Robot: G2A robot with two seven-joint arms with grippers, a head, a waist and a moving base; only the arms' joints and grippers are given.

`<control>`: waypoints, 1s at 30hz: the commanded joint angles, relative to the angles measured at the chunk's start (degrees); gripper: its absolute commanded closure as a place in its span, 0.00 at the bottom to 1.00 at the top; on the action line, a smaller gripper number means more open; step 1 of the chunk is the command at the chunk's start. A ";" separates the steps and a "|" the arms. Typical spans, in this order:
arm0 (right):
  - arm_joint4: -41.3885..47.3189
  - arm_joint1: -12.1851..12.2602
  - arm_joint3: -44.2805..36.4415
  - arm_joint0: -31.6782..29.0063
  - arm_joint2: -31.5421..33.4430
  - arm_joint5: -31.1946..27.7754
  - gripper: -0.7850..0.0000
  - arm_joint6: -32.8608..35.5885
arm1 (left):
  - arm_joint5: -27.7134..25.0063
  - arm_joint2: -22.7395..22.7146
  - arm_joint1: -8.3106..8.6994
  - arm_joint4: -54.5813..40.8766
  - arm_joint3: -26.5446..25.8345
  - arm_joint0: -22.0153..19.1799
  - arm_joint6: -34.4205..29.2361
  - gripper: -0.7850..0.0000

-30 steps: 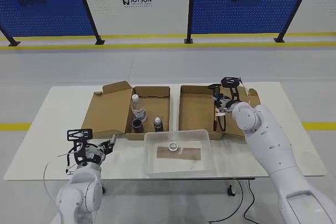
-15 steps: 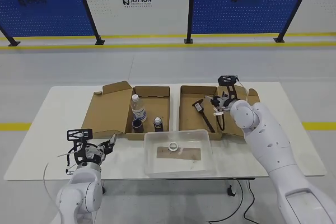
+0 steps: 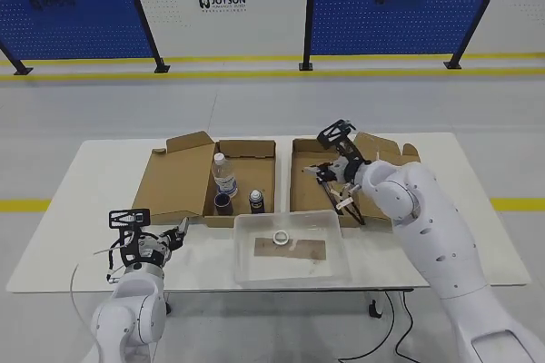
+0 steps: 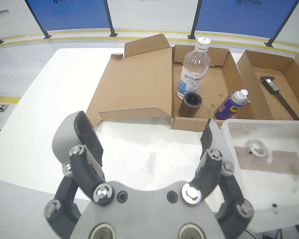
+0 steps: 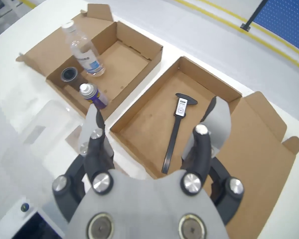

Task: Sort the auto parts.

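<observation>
Clock positions are read on the top view, with 6 o'clock at the edge nearest the robot.

1. Left gripper [image 4: 147,125]: at 8 o'clock over the bare surface [image 3: 82,218]. Its fingers are apart and hold nothing. It is judged to be parked clear of the sorting area.
2. Plastic bin [image 3: 245,268]: at 6 o'clock, just in front of both boxes. One metal ring [image 4: 258,147] lies flat in it beside a brown sheet. The ring is judged to be the part not yet sorted (the bin appears to serve as the supply point).
3. Left box [image 3: 186,181]: at 11 o'clock, with its lid folded out toward 9 o'clock, which leaves the top open for access. A clear bottle [image 4: 194,70] stands upright inside. A black cylinder [image 4: 190,105] stands on end just beside the bottle, on its 6 o'clock side. A spray can [image 4: 233,104] occupies the box's 5 o'clock corner.
4. Right box [image 3: 309,191]: at 1 o'clock, lid folded out toward 3 o'clock. A black caliper [image 5: 178,123] lies flat on its floor and is the only item in it. The split suggests this box takes the tools.
5. Right gripper [image 5: 155,105]: above the right box, over the caliper. Its fingers are apart and clear of the caliper
</observation>
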 commanded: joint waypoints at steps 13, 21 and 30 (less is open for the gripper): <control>1.29 -0.58 -7.98 -3.60 -10.43 -5.44 0.24 15.78 | 0.00 0.00 0.00 0.00 0.00 0.00 0.00 0.00; 3.55 -3.05 0.60 0.23 -19.04 -7.15 0.38 16.44 | 0.00 0.00 0.00 0.00 0.00 0.00 0.00 0.00; 4.40 -7.01 13.29 6.66 -27.44 -8.88 0.31 16.47 | 0.00 0.00 0.00 0.00 0.00 0.00 0.00 0.00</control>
